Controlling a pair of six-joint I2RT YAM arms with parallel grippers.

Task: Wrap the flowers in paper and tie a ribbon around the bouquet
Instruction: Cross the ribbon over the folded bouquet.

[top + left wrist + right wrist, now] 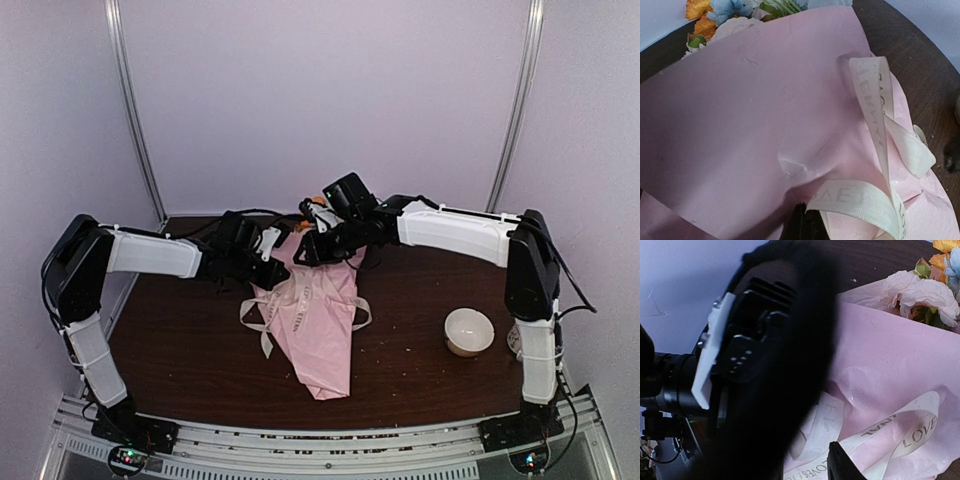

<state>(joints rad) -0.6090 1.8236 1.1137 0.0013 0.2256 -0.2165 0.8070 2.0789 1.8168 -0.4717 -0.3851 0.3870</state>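
The bouquet lies on the dark table, its pink paper (pixel 322 345) (pixel 740 125) (pixel 890 350) rolled into a cone that points toward me. The flowers (pixel 318 209) (pixel 725 10) (pixel 922 292) stick out at the far end. The cream ribbon (pixel 252 315) (pixel 860 197) (pixel 826 421) goes round the cone, with loops hanging off both sides. My left gripper (pixel 268 260) (pixel 807 220) is at the cone's upper left, shut, with a ribbon band at its tip. My right gripper (pixel 308 250) (pixel 805 462) hovers over the same spot, one fingertip (pixel 840 465) beside a ribbon loop. Its other finger is lost in a dark blur.
A white bowl (pixel 469 331) stands on the table at the right, near the right arm's base. The two arms almost meet over the bouquet's top end. Small crumbs speckle the table (pixel 180 350) around the cone.
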